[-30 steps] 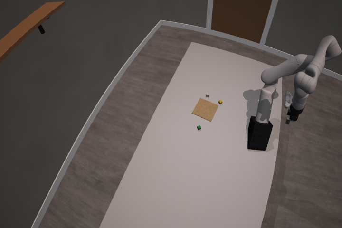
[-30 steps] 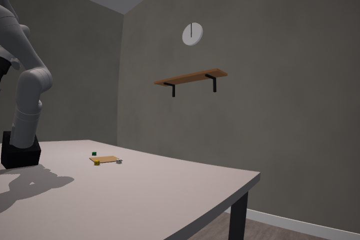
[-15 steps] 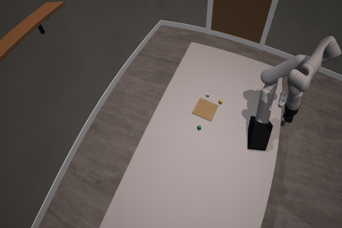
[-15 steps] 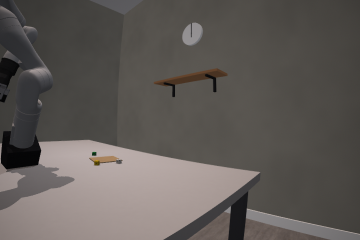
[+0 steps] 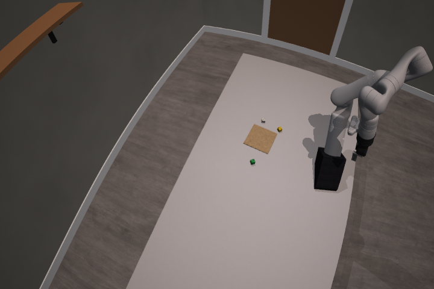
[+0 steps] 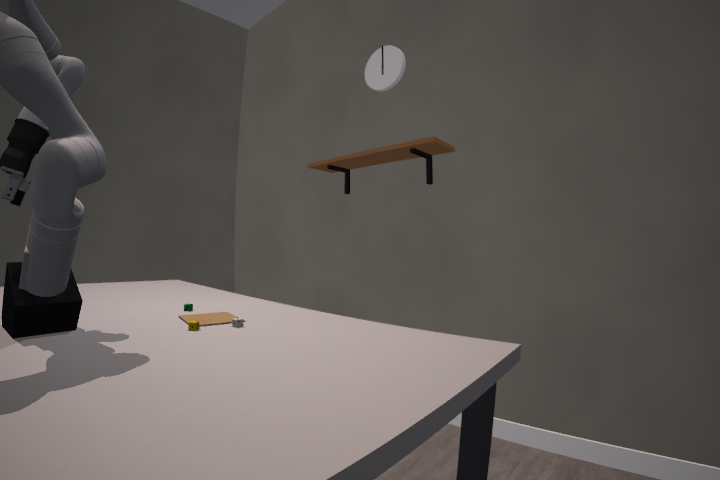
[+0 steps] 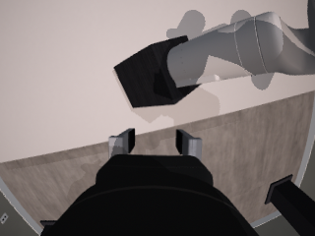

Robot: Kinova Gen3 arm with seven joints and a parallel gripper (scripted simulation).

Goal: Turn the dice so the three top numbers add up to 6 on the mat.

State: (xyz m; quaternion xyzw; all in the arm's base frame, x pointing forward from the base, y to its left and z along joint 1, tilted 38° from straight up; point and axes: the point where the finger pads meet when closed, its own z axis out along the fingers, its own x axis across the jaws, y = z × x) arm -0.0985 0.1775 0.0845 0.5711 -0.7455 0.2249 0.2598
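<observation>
The jaws stand fully open with nothing between them; the two fingertips show apart in the wrist view, aimed down past the table's near edge toward the wooden floor. The gripper hangs beyond the table's side, just behind the arm's black pedestal, with the grey arm folded back on itself above it.

Out on the table, well apart from the gripper, lies the tan square mat, flat and with no die on it. The white die sits just off the mat's far corner. The yellow die sits just beside the corner nearest the arm. The green die rests on the bare table a little off the mat's opposite side. The top numbers are too small to read.

On the wall are a wooden shelf on black brackets and a round clock.
</observation>
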